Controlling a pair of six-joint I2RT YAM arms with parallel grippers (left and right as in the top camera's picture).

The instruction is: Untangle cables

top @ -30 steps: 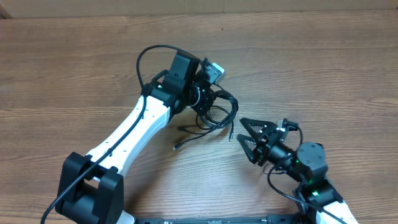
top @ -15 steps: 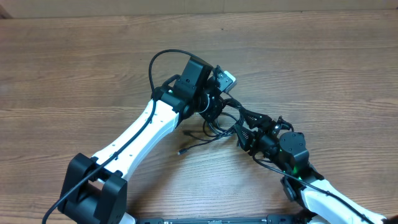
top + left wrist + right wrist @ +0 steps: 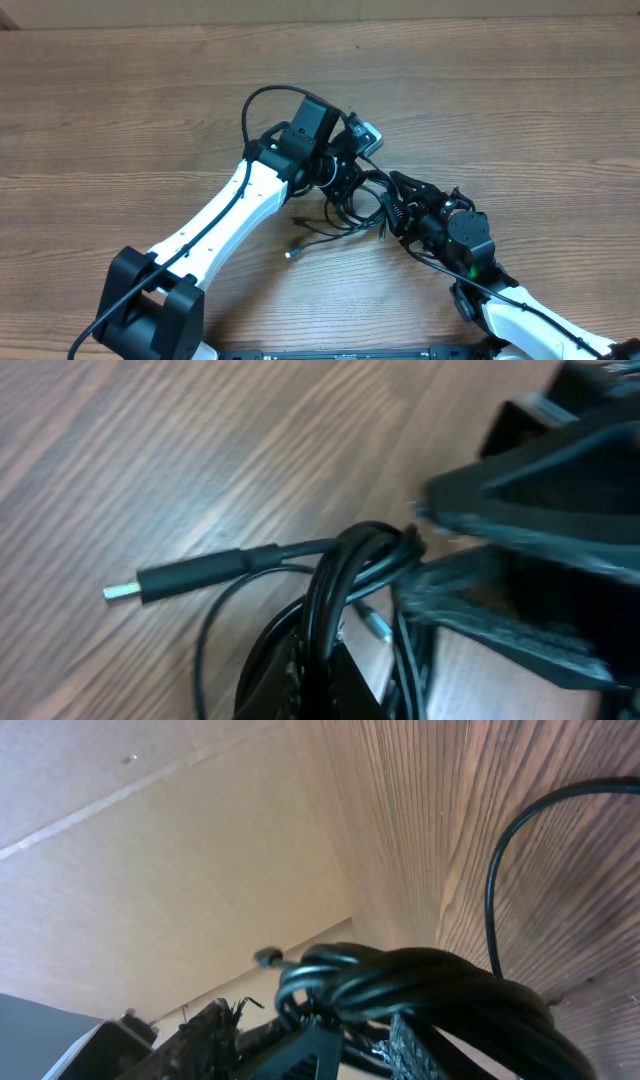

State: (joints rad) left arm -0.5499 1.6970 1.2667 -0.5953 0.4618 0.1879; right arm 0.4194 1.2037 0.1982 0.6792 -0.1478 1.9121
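Observation:
The cables (image 3: 352, 203) are a knot of thin black cords at the table's middle, with one plug end (image 3: 290, 253) trailing to the lower left. My left gripper (image 3: 346, 178) is shut on the top of the bundle. My right gripper (image 3: 393, 207) reaches in from the right and is part open around the bundle's right side. In the left wrist view the cords (image 3: 345, 570) run between my jaws (image 3: 322, 652), and a plug (image 3: 122, 592) hangs above the wood. In the right wrist view thick loops of cord (image 3: 440, 985) sit over my jaws (image 3: 370, 1020).
The wooden table (image 3: 120, 120) stretches to the left and far side. My left arm (image 3: 215, 215) crosses from the lower left and my right arm (image 3: 500, 300) from the lower right. Both grippers are close together at the bundle.
My right gripper has moved down from open and apart to part open around the bundle. My left gripper shifted slightly right with the cables; the loose plug end slid a little.

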